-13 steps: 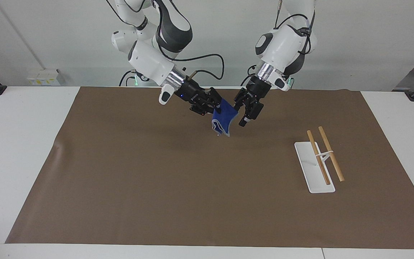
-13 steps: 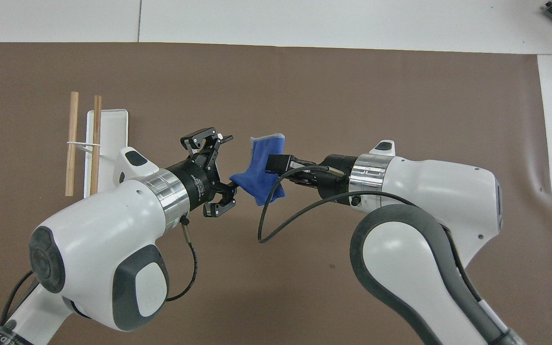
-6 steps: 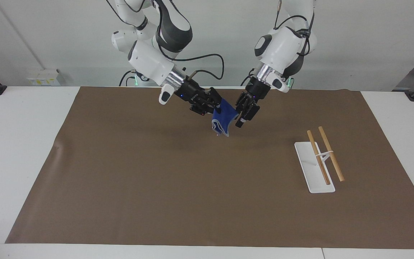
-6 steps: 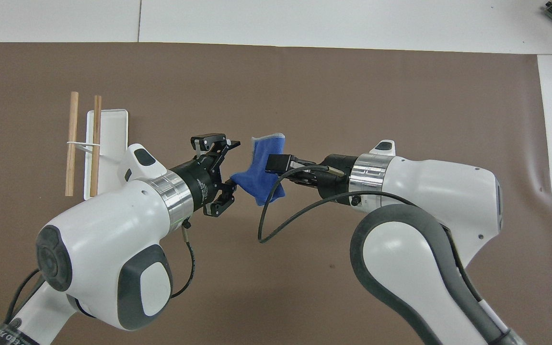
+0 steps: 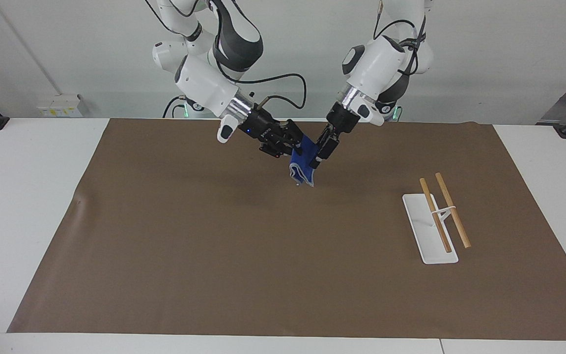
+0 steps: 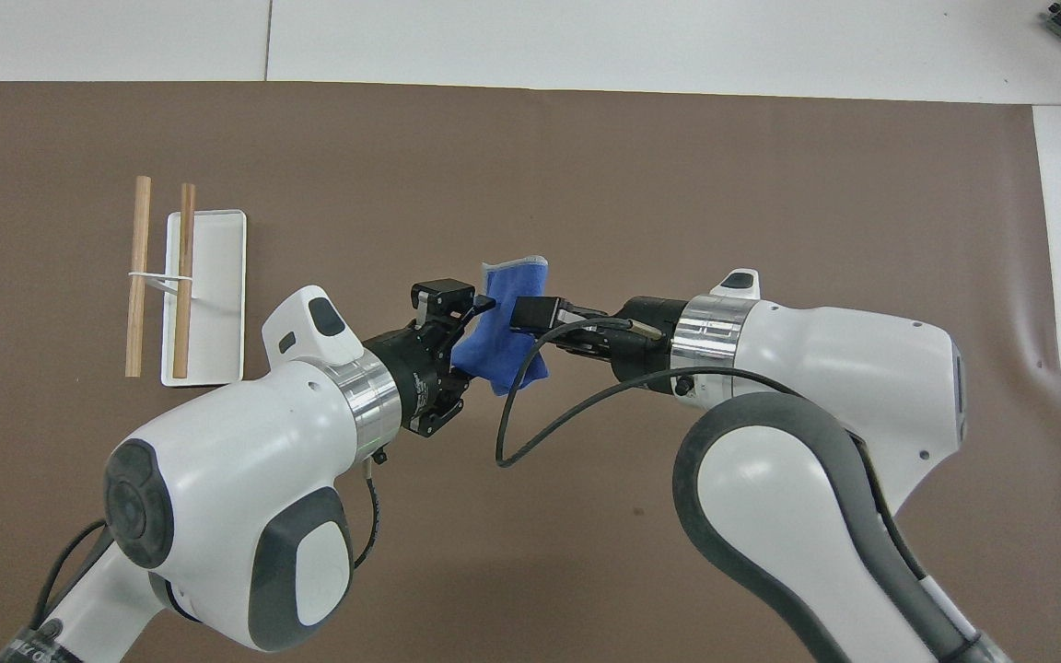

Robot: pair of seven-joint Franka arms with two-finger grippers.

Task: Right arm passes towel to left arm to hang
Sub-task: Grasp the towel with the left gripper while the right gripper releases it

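The blue towel (image 5: 304, 171) hangs bunched in the air over the brown mat, held at its top by my right gripper (image 5: 297, 147), which is shut on it. In the overhead view the towel (image 6: 494, 354) lies between the two hands, with my right gripper (image 6: 530, 318) on it. My left gripper (image 5: 316, 160) is at the towel's edge toward the left arm's end, open, with its fingers on either side of the towel's corner (image 6: 459, 354).
A towel rack stands toward the left arm's end of the table: a white base (image 5: 423, 231) carrying two wooden rods (image 5: 452, 210) side by side. It also shows in the overhead view (image 6: 215, 276). A brown mat (image 5: 214, 255) covers the white table.
My left gripper has turned and moved in toward the towel, from a short gap away to straddling its corner. The right gripper and the towel have stayed still.
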